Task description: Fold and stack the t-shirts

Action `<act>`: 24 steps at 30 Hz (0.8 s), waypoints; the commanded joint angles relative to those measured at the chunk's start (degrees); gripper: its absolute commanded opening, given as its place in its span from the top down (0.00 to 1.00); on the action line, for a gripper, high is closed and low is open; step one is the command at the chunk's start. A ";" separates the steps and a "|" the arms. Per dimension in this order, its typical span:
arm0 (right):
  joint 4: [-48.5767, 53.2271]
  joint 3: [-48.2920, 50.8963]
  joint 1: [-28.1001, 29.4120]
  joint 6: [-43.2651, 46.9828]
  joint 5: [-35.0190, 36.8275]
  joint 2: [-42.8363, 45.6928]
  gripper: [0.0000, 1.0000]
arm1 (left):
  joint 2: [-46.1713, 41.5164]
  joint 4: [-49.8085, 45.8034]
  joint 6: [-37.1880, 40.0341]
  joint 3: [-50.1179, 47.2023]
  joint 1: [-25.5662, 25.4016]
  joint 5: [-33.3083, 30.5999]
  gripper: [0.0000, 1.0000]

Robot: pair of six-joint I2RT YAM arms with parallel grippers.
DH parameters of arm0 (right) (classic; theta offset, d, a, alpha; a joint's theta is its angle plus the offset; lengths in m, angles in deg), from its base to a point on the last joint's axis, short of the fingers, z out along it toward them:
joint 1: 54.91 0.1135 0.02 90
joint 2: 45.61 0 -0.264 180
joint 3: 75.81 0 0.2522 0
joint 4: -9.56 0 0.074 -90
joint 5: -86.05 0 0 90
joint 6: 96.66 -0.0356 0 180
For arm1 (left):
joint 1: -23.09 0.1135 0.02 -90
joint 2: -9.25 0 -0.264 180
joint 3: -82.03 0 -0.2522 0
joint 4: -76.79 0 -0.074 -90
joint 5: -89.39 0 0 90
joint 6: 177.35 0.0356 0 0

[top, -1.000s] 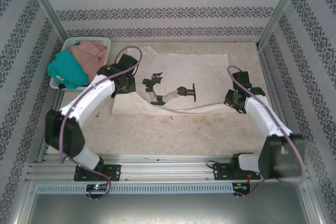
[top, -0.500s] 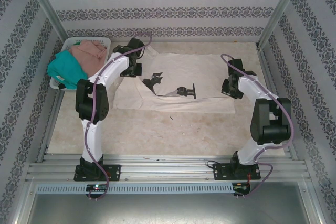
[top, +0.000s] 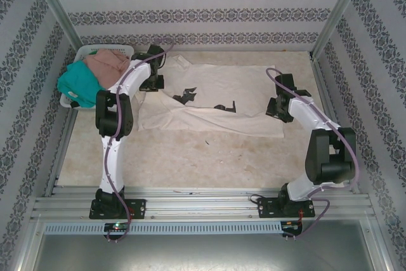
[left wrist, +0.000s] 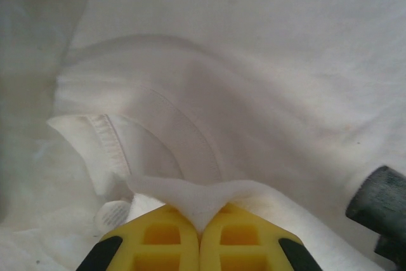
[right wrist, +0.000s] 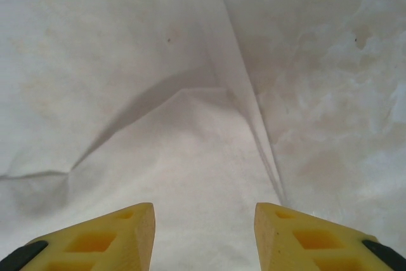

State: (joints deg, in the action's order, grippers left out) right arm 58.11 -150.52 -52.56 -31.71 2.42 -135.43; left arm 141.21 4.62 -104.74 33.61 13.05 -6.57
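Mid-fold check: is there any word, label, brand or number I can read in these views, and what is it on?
No readable text in any view.
On the cream t-shirt, the black print: crumpled dark shapes, no letters can be made out.
On the wallpaper: ornamental stripes, no words or numbers.

1 cream t-shirt (top: 244, 90) spread on table (top: 190, 157); teal t-shirt (top: 79, 87), pink t-shirt (top: 108, 66) in basket (top: 117, 49).
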 commanded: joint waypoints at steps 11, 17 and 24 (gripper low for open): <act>0.40 -6.31 -0.04 2.83 2.17 -12.20 0.52 | -14.56 1.03 -0.14 -13.79 1.23 -0.70 0.26; -0.66 -4.96 -0.06 0.91 2.33 -12.28 0.53 | -30.65 17.66 -7.18 -43.62 1.39 4.49 0.00; -0.78 -4.28 0.71 1.07 0.92 -11.10 0.53 | -32.80 31.09 -12.15 -56.76 1.95 8.41 0.00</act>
State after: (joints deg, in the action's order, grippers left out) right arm 56.89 -155.59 -52.21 -30.42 3.12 -148.42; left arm 108.03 26.17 -113.39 -21.99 14.12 -0.10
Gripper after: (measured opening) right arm 0.473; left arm 0.999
